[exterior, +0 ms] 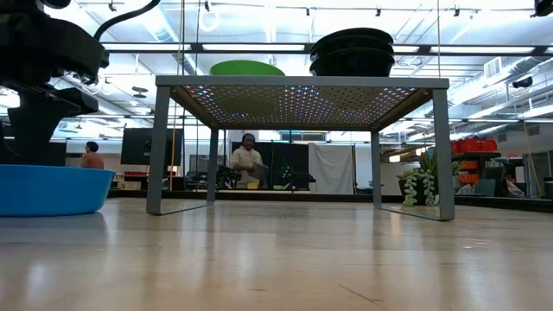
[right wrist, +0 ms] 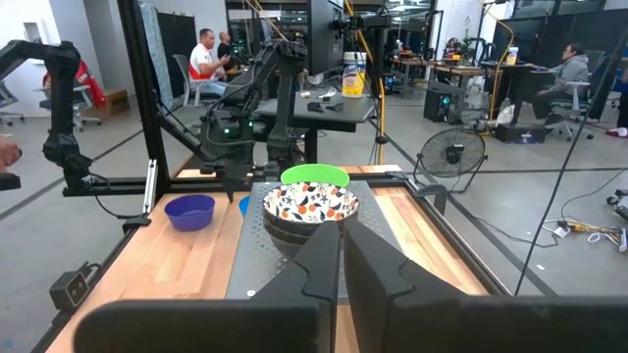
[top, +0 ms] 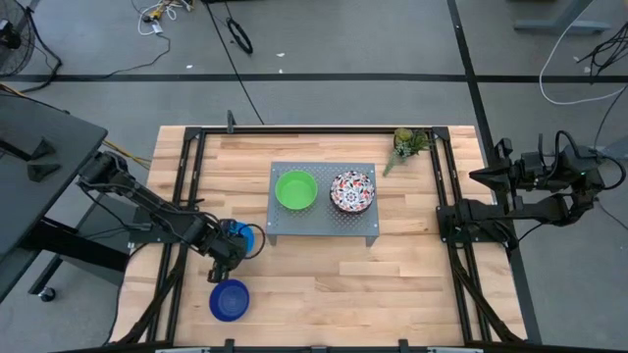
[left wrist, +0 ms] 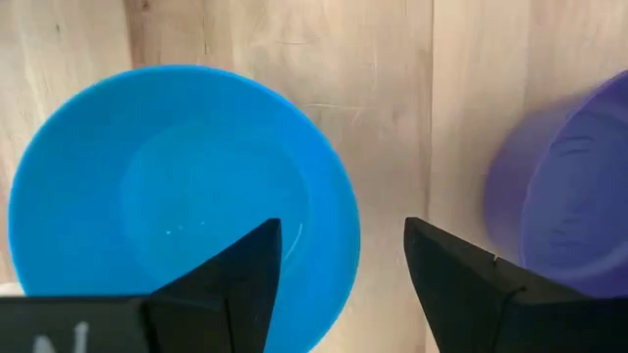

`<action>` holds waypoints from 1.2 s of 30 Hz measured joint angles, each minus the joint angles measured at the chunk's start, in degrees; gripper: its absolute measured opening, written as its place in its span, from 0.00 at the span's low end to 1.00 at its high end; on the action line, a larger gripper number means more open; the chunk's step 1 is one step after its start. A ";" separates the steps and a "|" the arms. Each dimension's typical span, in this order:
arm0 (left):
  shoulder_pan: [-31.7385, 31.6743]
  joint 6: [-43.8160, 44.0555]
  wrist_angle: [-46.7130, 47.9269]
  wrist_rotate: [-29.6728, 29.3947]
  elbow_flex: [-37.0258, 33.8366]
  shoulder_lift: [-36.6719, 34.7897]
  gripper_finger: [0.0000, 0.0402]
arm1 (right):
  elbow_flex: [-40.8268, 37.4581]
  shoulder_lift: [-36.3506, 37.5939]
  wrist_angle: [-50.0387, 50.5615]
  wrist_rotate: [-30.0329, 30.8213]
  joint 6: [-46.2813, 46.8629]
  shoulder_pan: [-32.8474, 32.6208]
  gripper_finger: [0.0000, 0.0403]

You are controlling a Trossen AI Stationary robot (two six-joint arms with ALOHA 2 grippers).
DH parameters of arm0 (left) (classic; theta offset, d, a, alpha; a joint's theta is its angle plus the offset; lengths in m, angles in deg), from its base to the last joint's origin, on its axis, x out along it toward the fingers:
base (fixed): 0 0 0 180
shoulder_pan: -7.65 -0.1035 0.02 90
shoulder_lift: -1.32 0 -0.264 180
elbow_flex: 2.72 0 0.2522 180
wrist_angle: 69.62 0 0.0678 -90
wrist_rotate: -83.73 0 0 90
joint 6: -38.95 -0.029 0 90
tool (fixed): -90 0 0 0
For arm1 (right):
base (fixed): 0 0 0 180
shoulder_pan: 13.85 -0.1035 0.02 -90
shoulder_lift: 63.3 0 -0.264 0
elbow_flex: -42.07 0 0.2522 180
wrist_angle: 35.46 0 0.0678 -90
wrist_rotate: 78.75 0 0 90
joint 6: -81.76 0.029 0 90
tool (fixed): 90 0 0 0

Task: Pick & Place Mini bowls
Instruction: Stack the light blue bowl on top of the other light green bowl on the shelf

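The light blue bowl [left wrist: 182, 196] stands on the table left of the grey stand [top: 324, 227]. My left gripper [left wrist: 343, 230] is open above it, pointing down. One finger [left wrist: 250, 270] is over the bowl's inside, the other [left wrist: 461, 284] outside its rim. The dark blue bowl [top: 229, 300] sits nearer the table's near edge. On the stand rest the green bowl [top: 295, 190] and a stack of floral bowls [top: 352, 191]. My right gripper [right wrist: 341, 240] is shut and waits past the table's right edge [top: 481, 176].
A small potted plant [top: 407, 145] stands behind the stand's far right corner. Dark frame rails [top: 186, 186] run along the table's left, right and far sides. Bare wood lies between the stand and the near edge. People sit at desks in the room beyond.
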 joint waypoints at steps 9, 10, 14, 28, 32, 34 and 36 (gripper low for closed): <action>-0.04 1.58 -1.12 -1.41 0.04 1.46 0.55 | 0.00 0.00 0.00 -0.01 0.02 -0.02 0.06; -0.04 1.61 -1.37 -1.19 0.04 1.78 0.55 | 0.00 0.00 0.00 0.00 0.02 -0.01 0.06; -0.04 1.57 -2.01 -1.02 0.04 3.62 0.55 | -0.02 0.00 0.01 -0.01 0.02 -0.02 0.06; -0.34 1.57 -2.17 -1.41 0.04 4.48 0.49 | -0.02 0.00 0.00 0.00 0.02 0.00 0.06; -0.33 1.53 -2.19 -0.44 0.04 4.48 0.39 | -0.02 0.00 0.00 -0.01 0.01 -0.01 0.06; -0.33 1.50 -2.16 0.26 0.04 4.48 0.34 | -0.02 0.00 0.00 -0.01 0.02 -0.02 0.06; -0.33 1.50 -2.17 0.51 0.04 4.48 0.29 | -0.02 0.00 0.00 -0.02 0.02 -0.02 0.06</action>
